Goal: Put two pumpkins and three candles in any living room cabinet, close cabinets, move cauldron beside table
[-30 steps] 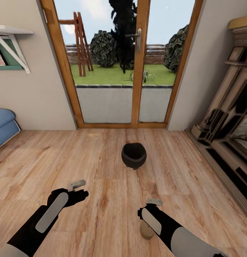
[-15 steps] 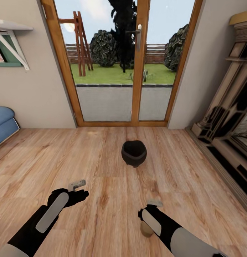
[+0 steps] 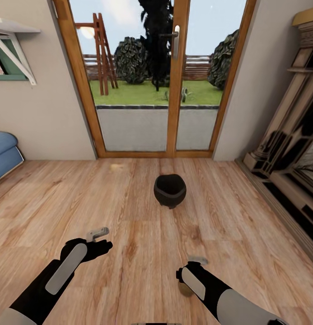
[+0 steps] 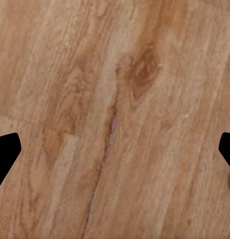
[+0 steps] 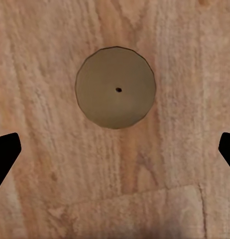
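Note:
The black cauldron (image 3: 170,190) stands upright on the wooden floor, ahead of both arms and in front of the glass door. An off-white candle (image 3: 185,289) stands on the floor, partly hidden under my right wrist. From above, the candle (image 5: 115,87) shows as a round top with a dark wick dot. My right gripper (image 3: 193,270) hangs over it, open, with its fingertips (image 5: 5,152) wide apart and off the candle. My left gripper (image 3: 100,239) is open over bare floor (image 4: 115,124). The pumpkins, cabinet and table are out of view.
A wood-framed glass patio door (image 3: 174,76) fills the far wall. An ornate fireplace surround (image 3: 291,149) runs along the right. A blue sofa edge (image 3: 3,153) and a wall shelf (image 3: 11,31) are at the left. A small yellowish speck (image 3: 114,167) lies near the door.
The whole view has shifted slightly, so the camera moved. My right gripper sits a little lower in the picture, covering more of the candle. The left arm and cauldron have not moved.

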`<state>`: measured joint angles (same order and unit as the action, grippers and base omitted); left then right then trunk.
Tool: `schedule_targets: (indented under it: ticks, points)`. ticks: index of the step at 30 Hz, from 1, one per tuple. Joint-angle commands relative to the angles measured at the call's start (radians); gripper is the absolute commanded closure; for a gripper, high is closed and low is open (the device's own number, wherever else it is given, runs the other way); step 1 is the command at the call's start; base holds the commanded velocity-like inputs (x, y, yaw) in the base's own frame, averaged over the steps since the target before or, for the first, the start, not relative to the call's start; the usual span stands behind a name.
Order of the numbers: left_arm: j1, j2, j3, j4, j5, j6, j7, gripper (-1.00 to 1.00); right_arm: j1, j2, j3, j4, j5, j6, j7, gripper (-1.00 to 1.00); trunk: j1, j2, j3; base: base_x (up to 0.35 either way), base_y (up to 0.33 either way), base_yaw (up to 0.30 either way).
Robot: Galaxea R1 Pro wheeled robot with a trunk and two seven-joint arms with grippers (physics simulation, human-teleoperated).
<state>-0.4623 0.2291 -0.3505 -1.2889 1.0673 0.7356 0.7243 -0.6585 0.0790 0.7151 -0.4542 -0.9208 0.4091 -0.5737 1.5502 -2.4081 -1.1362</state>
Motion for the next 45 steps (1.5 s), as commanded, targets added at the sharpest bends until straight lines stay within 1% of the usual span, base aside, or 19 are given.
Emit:
schedule_targets:
  ticks: [1, 7, 13, 34, 40, 45]
  points:
    - [-0.001, 0.001, -0.002, -0.001, 0.010, -0.001, 0.010, -1.00, -0.001, -0.001, 0.007, -0.001, -0.006, 0.004, -0.007, -1.00, 0.004, -0.008, -0.004, 0.000, 0.000, 0.000]
    - [-0.001, 0.001, -0.003, -0.001, 0.011, -0.001, 0.010, -1.00, -0.001, -0.001, 0.007, -0.001, -0.006, 0.001, -0.005, -1.00, 0.027, -0.050, -0.023, 0.000, 0.000, 0.000]
    - [-0.001, 0.001, -0.002, -0.001, 0.011, -0.001, 0.010, -1.00, -0.001, -0.001, 0.007, -0.001, -0.006, -0.028, -0.005, -1.00, 0.050, -0.092, -0.042, 0.000, 0.000, 0.000]
    - [-0.001, 0.001, -0.003, 0.003, 0.011, -0.001, 0.009, -1.00, -0.001, -0.001, 0.007, -0.001, -0.005, -0.043, -0.005, -1.00, 0.059, -0.097, -0.123, 0.000, 0.000, 0.000]
    - [-0.001, 0.001, -0.003, 0.003, 0.011, -0.001, 0.009, -1.00, -0.001, -0.001, 0.007, 0.017, -0.005, -0.053, -0.003, -1.00, 0.062, -0.098, -0.146, 0.000, 0.000, 0.000]
    - [-0.001, 0.001, -0.002, 0.003, 0.011, -0.001, 0.009, -1.00, -0.001, 0.001, 0.007, 0.025, -0.004, -0.055, -0.003, -1.00, 0.062, -0.098, -0.146, 0.000, 0.000, 0.000]
